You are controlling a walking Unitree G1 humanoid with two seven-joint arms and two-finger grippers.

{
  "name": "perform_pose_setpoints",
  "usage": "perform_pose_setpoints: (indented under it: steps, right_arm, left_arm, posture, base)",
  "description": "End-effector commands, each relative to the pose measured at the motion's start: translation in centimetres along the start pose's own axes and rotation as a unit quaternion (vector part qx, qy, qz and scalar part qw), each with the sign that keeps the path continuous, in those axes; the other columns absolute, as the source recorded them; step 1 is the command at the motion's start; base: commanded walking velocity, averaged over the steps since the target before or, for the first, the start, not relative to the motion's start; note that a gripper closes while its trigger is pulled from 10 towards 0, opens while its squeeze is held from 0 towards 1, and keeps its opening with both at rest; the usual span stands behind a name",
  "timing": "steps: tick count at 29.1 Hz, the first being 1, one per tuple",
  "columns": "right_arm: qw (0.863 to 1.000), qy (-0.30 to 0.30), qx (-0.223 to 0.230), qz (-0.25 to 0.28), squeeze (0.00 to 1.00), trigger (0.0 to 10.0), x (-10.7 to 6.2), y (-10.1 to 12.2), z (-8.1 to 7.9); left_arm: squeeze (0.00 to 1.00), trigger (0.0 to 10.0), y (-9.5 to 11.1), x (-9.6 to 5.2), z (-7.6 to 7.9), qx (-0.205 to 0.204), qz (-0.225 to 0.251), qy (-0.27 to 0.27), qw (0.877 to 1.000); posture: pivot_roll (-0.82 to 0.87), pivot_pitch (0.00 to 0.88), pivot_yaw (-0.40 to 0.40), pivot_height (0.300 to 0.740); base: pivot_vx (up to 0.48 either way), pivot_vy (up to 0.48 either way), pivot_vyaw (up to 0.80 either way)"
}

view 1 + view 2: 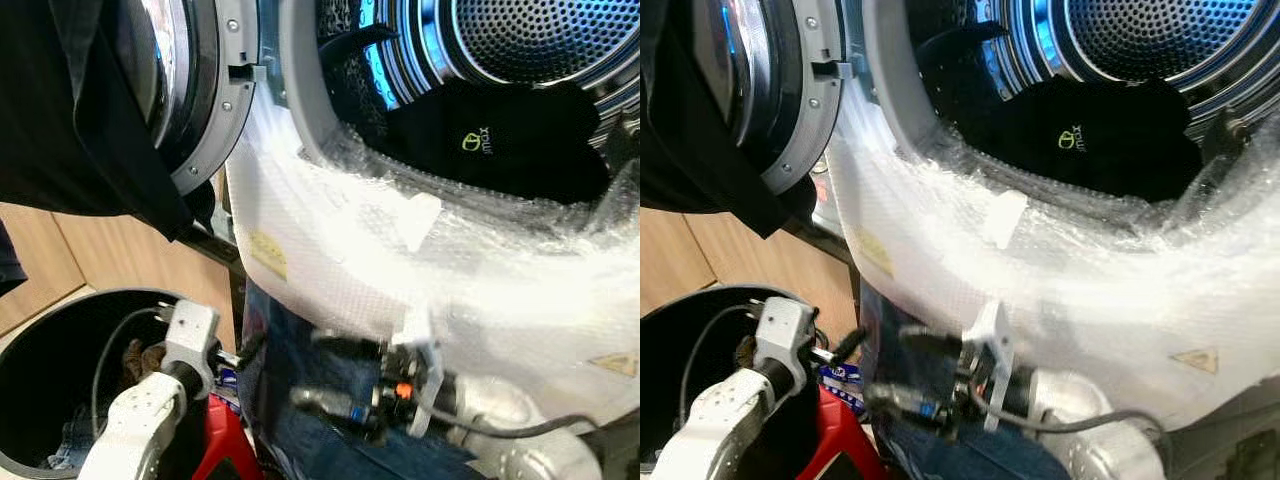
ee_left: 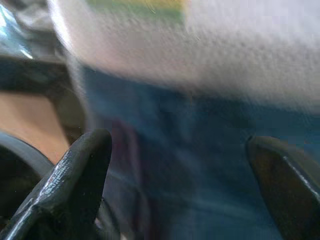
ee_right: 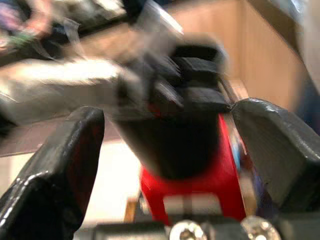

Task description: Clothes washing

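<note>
The washer drum (image 1: pixel 530 40) stands open with a black garment (image 1: pixel 500 140) bearing a green logo lying in its mouth. Bubble wrap (image 1: pixel 400 260) covers the front rim. Below the rim hangs a blue plastic sheet (image 1: pixel 320 440), seen close up in the left wrist view. My left gripper (image 1: pixel 243 352) reaches toward the sheet's left edge, its fingers (image 2: pixel 75 175) open and apart from the sheet. My right gripper (image 1: pixel 305 370) points left in front of the sheet, its fingers (image 3: pixel 60 165) open around nothing.
The washer door (image 1: pixel 215 100) swings open at the upper left with a black cloth (image 1: pixel 80 130) draped over it. A black laundry basket (image 1: pixel 40 340) holding clothes sits on the pale floor at lower left. A red object (image 1: pixel 225 440) stands between the basket and the blue sheet.
</note>
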State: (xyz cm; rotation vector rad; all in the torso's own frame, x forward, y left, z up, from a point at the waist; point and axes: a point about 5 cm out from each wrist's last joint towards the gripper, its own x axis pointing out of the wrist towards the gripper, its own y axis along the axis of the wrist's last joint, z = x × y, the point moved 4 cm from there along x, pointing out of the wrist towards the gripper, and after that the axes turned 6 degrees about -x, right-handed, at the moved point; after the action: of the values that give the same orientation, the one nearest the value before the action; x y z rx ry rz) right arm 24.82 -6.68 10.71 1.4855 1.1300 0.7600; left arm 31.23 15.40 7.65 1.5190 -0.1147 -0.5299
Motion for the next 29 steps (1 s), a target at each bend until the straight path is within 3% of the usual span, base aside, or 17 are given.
perform_pose_setpoints:
  steps: [1, 3, 5, 6, 9, 10, 11, 12, 13, 17, 18, 19, 21, 23, 27, 29]
  right_arm:
    - [0.996, -0.073, 0.028, -0.041, 0.00, 10.0, -1.2, -3.6, 2.1]
    - [0.993, -0.095, 0.045, -0.047, 0.00, 10.0, -1.6, -4.7, 2.6]
    - [0.977, -0.178, 0.089, -0.080, 0.00, 10.0, -3.2, -8.8, 4.4]
    - [0.977, -0.178, 0.089, -0.080, 0.00, 10.0, -3.2, -8.8, 4.4]
    - [0.957, -0.243, 0.126, -0.099, 0.00, 10.0, -4.4, -11.5, 5.7]
    - [0.939, -0.290, 0.135, -0.125, 0.00, 10.0, -5.3, -13.2, 6.5]
    - [0.932, -0.308, 0.143, -0.129, 0.00, 10.0, -5.7, -13.8, 6.8]
    - [0.927, -0.318, 0.154, -0.126, 0.00, 10.0, -5.9, -14.2, 6.9]
    - [0.925, -0.322, 0.175, -0.102, 0.00, 10.0, -6.1, -14.4, 6.9]
    - [0.931, -0.306, 0.186, -0.070, 0.00, 10.0, -5.7, -13.8, 6.6]
    - [0.937, -0.293, 0.180, -0.057, 0.00, 10.0, -5.5, -13.4, 6.3]
    - [0.947, -0.264, 0.180, -0.034, 0.00, 10.0, -5.1, -12.8, 5.5]
    - [0.949, -0.255, 0.184, -0.021, 0.00, 10.0, -5.1, -12.7, 5.3]
    - [0.942, -0.272, 0.193, -0.032, 0.00, 10.0, -5.5, -13.7, 5.6]
    - [0.933, -0.292, 0.201, -0.055, 0.00, 10.0, -5.9, -15.0, 6.1]
    - [0.932, -0.293, 0.202, -0.072, 0.00, 10.0, -6.0, -15.7, 6.0]
  left_arm:
    - [0.00, 10.0, -2.0, 0.2, 0.3, 0.009, -0.037, -0.014, 0.999]
    - [0.00, 10.0, -2.5, 0.3, 0.4, 0.011, -0.047, -0.023, 0.999]
    - [0.00, 10.0, -4.4, 1.0, 1.0, 0.021, -0.082, -0.051, 0.995]
    - [0.00, 10.0, -4.4, 1.0, 1.0, 0.021, -0.082, -0.051, 0.995]
    - [0.00, 10.0, -5.9, 1.9, 1.6, 0.021, -0.108, -0.070, 0.991]
    - [0.00, 10.0, -6.9, 2.2, 1.9, 0.020, -0.124, -0.075, 0.989]
    - [0.00, 10.0, -7.4, 2.4, 2.1, 0.021, -0.132, -0.078, 0.988]
    - [0.00, 10.0, -7.9, 2.5, 2.4, 0.025, -0.140, -0.083, 0.986]
    - [0.00, 10.0, -8.1, 2.7, 3.1, 0.056, -0.146, -0.101, 0.983]
    - [0.00, 10.0, -7.0, 3.0, 3.7, 0.063, -0.124, -0.117, 0.983]
    - [0.00, 10.0, -5.5, 3.2, 3.5, 0.056, -0.094, -0.107, 0.988]
    - [0.00, 10.0, -1.5, 2.7, 2.9, 0.067, -0.028, -0.097, 0.993]
    - [0.00, 10.0, 0.4, 1.9, 2.5, 0.066, 0.002, -0.096, 0.993]
    - [0.00, 10.0, 2.1, 0.6, 2.4, 0.066, 0.018, -0.110, 0.992]
    - [0.00, 10.0, 2.0, 0.1, 3.2, 0.068, 0.003, -0.153, 0.986]
    - [0.00, 10.0, 0.8, -0.4, 4.8, 0.071, -0.035, -0.215, 0.973]
  posture:
    - [0.03, 0.010, -0.046, 0.740]
    - [0.03, 0.009, -0.046, 0.740]
    - [0.02, 0.003, -0.036, 0.740]
    - [0.02, 0.003, -0.036, 0.740]
    - [0.02, 0.001, -0.030, 0.740]
    - [0.01, 0.000, -0.021, 0.740]
    - [0.01, 0.000, -0.019, 0.740]
    - [0.01, 0.000, -0.018, 0.740]
    - [0.00, 0.000, -0.008, 0.740]
    - [-0.01, 0.000, 0.002, 0.740]
    - [-0.02, 0.000, 0.010, 0.740]
    - [-0.02, 0.000, 0.009, 0.740]
    - [0.00, 0.000, 0.003, 0.740]
    - [0.02, 0.000, -0.004, 0.740]
    - [0.04, 0.000, -0.006, 0.740]
    - [0.04, 0.000, -0.008, 0.740]
  base:
    - [0.000, 0.000, 0.00]
    - [0.000, 0.000, 0.00]
    - [0.000, 0.000, 0.00]
    - [0.000, 0.000, 0.00]
    - [0.000, 0.000, 0.00]
    - [0.000, 0.000, 0.00]
    - [0.000, 0.000, 0.00]
    - [0.000, 0.000, 0.00]
    - [0.000, 0.000, 0.00]
    - [0.000, 0.000, 0.00]
    - [0.000, 0.000, 0.00]
    - [0.000, 0.000, 0.00]
    - [0.000, 0.000, 0.00]
    - [0.000, 0.000, 0.00]
    - [0.000, 0.000, 0.00]
    - [0.000, 0.000, 0.00]
